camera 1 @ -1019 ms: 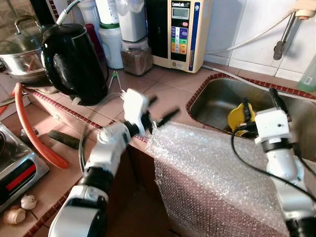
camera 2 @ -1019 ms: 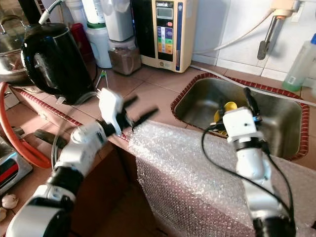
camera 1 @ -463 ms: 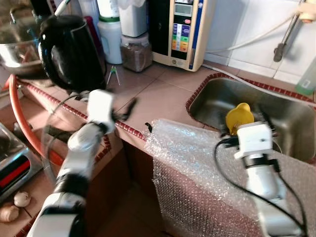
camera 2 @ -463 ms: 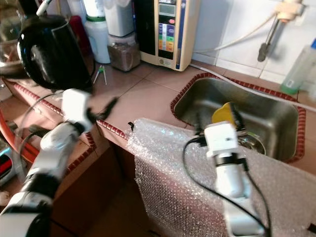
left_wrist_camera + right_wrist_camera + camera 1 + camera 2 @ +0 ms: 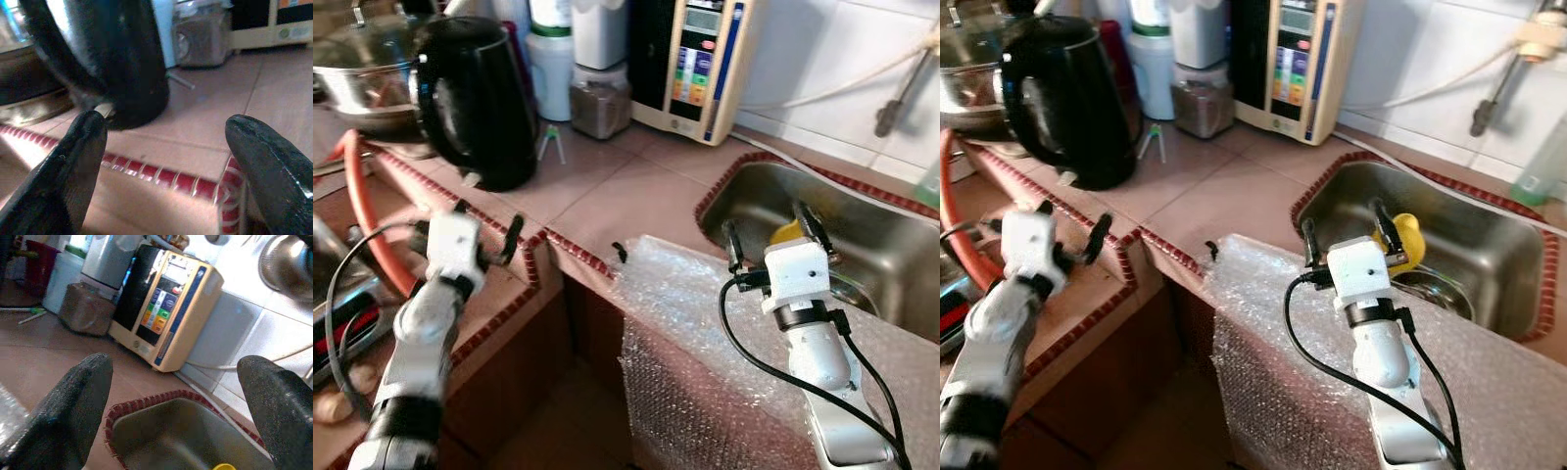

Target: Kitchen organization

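A sheet of bubble wrap point(image 5: 705, 323) hangs over the counter's front edge beside the steel sink point(image 5: 881, 264). A yellow object point(image 5: 1408, 235) lies in the sink. My right gripper point(image 5: 771, 233) is open above the wrap's far edge, at the sink's near rim, pointing over the sink toward the back wall. My left gripper point(image 5: 487, 227) is open and holds nothing. It hovers over the lower tiled ledge to the left, in front of the black kettle point(image 5: 475, 98), clear of the wrap. The left wrist view has the kettle point(image 5: 112, 54) close beyond the fingers point(image 5: 73, 161).
A water machine point(image 5: 700, 59), a jar of brown powder point(image 5: 600, 103) and white containers line the back wall. A steel pot point(image 5: 372, 83) sits behind the kettle. An orange hose point(image 5: 357, 196) curves past a stove point(image 5: 342, 313). A tap point(image 5: 901, 88) hangs over the sink.
My left gripper has let go of the bubble wrap's corner and swung left to the lower ledge. My right gripper has drawn back from over the sink to its near rim. The camera shifted.
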Robot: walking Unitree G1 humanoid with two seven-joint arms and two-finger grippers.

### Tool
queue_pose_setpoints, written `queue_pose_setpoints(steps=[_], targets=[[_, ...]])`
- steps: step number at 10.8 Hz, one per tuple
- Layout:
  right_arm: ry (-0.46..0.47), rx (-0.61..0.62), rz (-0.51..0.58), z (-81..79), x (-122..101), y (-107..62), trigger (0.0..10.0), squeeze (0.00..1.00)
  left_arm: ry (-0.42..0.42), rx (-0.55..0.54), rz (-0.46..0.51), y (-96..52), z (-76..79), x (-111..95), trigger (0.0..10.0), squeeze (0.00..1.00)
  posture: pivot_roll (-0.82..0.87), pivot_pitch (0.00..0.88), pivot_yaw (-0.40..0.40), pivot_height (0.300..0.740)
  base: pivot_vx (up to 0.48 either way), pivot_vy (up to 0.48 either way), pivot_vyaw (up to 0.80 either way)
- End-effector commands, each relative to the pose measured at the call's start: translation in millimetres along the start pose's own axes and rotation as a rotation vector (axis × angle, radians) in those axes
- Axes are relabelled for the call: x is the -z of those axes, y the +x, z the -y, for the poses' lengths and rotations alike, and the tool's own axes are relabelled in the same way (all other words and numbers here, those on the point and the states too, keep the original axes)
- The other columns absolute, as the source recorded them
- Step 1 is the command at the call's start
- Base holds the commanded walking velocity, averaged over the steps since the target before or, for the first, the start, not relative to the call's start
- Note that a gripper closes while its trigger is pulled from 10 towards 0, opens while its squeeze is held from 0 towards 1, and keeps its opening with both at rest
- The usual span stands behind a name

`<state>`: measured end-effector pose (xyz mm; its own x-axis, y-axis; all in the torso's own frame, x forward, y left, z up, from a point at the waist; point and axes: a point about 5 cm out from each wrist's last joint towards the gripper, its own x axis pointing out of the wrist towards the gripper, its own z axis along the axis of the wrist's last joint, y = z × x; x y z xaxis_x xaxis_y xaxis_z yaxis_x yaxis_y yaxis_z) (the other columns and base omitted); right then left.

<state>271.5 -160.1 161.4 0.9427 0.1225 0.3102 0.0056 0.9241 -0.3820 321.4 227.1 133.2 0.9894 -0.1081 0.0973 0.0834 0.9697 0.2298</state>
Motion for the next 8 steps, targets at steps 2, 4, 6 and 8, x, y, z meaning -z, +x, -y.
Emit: queue_pose_setpoints(steps=[2,4,6,8], targets=[[-0.016,-0.013,-0.034,3.6,8,-7.5,10.0,1.00,0.018,-0.042,-0.004,-11.5,-5.1,-2,10.0,0.00,0.13,0.000,-0.018,0.740,0.000,0.000,0.00],[-0.022,-0.013,-0.057,9.6,12,-15.4,10.0,1.00,0.020,-0.066,0.017,-25.1,-0.6,-5,10.0,0.00,0.14,0.000,-0.019,0.740,0.000,0.000,0.00],[0.009,0.008,-0.073,16.7,14,-19.2,10.0,1.00,0.006,-0.084,-0.003,-33.4,7.6,-1,10.0,0.00,0.13,0.000,-0.033,0.740,0.000,0.000,0.00],[0.012,0.013,-0.083,17.1,15,-21.4,10.0,1.00,-0.012,-0.060,-0.041,-44.1,16.0,5,10.0,0.00,0.12,0.000,-0.042,0.740,0.000,0.000,0.00]])
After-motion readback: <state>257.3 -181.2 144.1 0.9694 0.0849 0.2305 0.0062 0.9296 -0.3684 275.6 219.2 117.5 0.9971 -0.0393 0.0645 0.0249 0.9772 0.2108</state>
